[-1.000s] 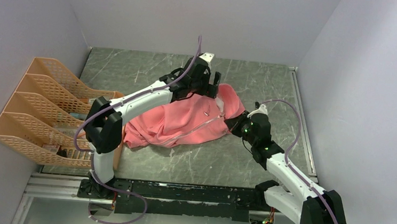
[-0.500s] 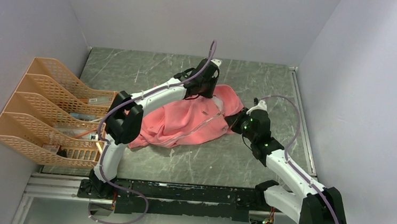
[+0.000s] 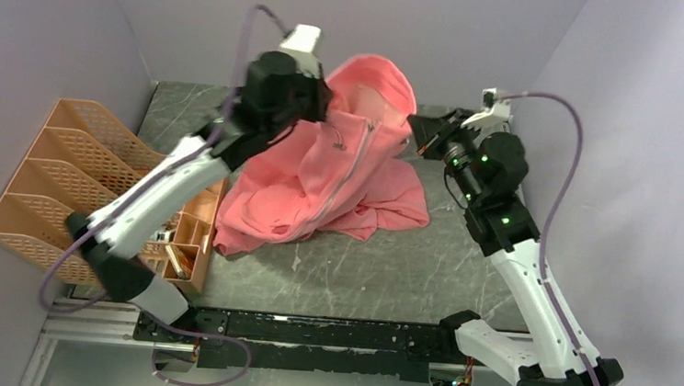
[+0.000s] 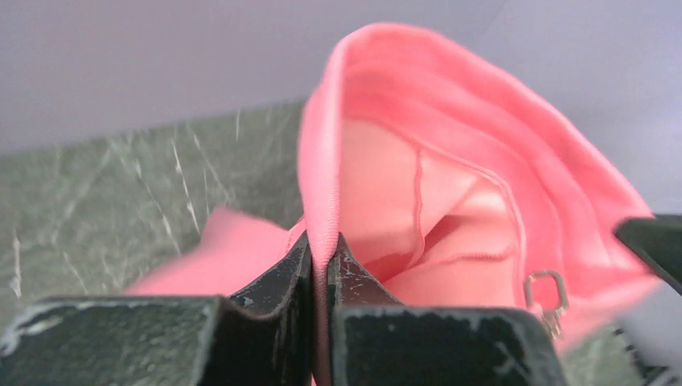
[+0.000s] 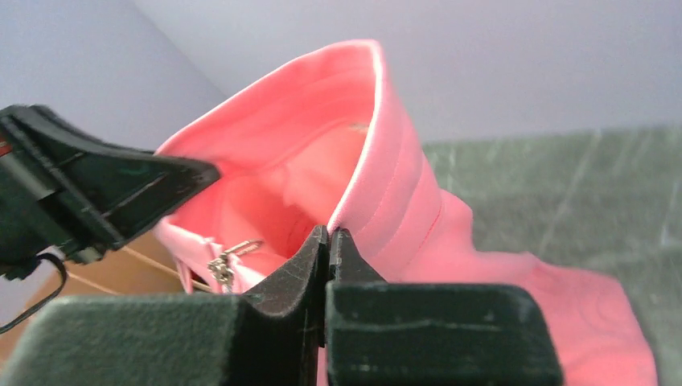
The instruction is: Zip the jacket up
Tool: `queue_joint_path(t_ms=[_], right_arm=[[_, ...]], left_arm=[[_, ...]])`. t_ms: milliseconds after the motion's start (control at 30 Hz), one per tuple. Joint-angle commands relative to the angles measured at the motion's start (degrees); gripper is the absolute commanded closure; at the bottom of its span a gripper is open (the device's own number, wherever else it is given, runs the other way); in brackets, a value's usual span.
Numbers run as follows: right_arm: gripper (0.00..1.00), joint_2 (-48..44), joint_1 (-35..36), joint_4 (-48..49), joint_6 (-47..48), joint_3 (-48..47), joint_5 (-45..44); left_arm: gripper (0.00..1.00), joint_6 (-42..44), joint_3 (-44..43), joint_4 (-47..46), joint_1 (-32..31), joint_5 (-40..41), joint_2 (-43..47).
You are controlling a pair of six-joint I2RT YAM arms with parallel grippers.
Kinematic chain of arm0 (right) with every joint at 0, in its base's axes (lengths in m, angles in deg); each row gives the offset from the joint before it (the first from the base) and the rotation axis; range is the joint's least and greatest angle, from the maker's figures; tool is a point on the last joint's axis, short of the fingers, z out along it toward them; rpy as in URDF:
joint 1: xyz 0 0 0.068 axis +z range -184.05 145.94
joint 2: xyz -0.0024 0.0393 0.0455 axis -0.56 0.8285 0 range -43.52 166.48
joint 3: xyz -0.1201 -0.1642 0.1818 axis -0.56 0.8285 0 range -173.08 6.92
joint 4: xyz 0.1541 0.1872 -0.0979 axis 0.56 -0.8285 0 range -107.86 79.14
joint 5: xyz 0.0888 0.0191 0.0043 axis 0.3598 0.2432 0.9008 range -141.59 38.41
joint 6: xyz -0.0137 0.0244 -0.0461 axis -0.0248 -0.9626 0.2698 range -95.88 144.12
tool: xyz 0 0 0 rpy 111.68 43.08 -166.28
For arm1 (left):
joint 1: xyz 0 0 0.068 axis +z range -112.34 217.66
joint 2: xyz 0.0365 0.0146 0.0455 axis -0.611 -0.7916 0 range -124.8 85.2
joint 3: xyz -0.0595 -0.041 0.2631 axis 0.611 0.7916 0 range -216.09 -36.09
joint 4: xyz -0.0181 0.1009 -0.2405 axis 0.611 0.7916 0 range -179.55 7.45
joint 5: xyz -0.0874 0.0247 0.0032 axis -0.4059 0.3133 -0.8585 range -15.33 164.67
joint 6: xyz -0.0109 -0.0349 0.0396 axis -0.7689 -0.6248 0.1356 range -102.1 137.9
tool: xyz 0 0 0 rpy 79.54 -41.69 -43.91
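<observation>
Left claw [image 4: 320,245] and right claw [image 5: 330,233] each pinch the jacket [image 3: 302,190]; its zipper [image 3: 348,170] hangs between them, running toward 7 o'clock.

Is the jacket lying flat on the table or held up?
Held up by its collar. The left gripper and right gripper each pinch the jacket at a collar edge; its lower part lies bunched on the table.

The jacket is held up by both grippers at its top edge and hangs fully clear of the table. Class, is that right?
No. The left gripper and right gripper do hold the jacket up by its top edge, but its lower part lies bunched on the table; the top external view shows it.
</observation>
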Motion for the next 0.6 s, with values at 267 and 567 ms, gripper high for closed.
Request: queue_joint_path(t_ms=[267,567], right_arm=[[1.00,-1.8,0.7,-6.4,6.8,-25.7,7.8],[1.00,3.5,0.7,-9.8,6.1,-45.6,8.5]], left_arm=[[0.92,4.5,-1.9,-6.6,-0.9,-3.5,23.0],[0.92,6.6,-14.7,-5.3,-0.8,-5.6,21.9]])
